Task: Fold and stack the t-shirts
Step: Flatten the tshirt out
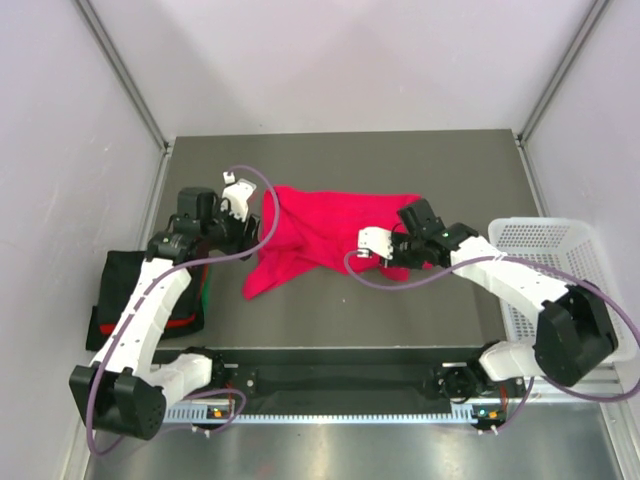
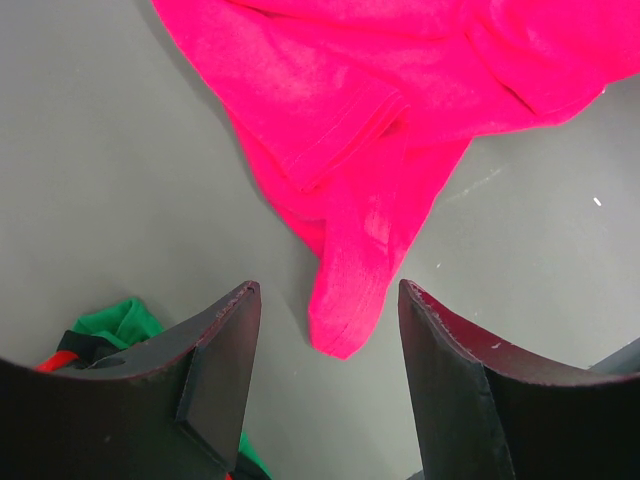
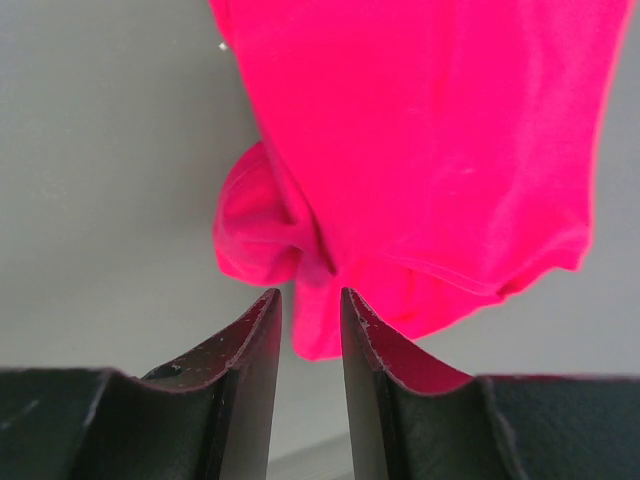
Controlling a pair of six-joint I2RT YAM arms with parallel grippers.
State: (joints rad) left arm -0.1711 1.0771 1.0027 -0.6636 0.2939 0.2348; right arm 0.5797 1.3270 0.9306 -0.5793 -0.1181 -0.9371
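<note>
A dark grey table (image 1: 400, 320) sits inside pale, plain walls (image 1: 330, 60). One magenta-red t-shirt (image 1: 320, 232) lies crumpled at the middle of the table. One folded pile (image 1: 125, 290) showing black, red and green cloth sits at the left edge, and one white mesh basket (image 1: 545, 240) stands at the right.

The left gripper (image 2: 325, 290) hangs with jaws wide apart above a sleeve tip, holding nothing. The right gripper (image 3: 311, 295) has its jaws narrowly parted at the shirt's right hem, with grey table showing in the gap.
</note>
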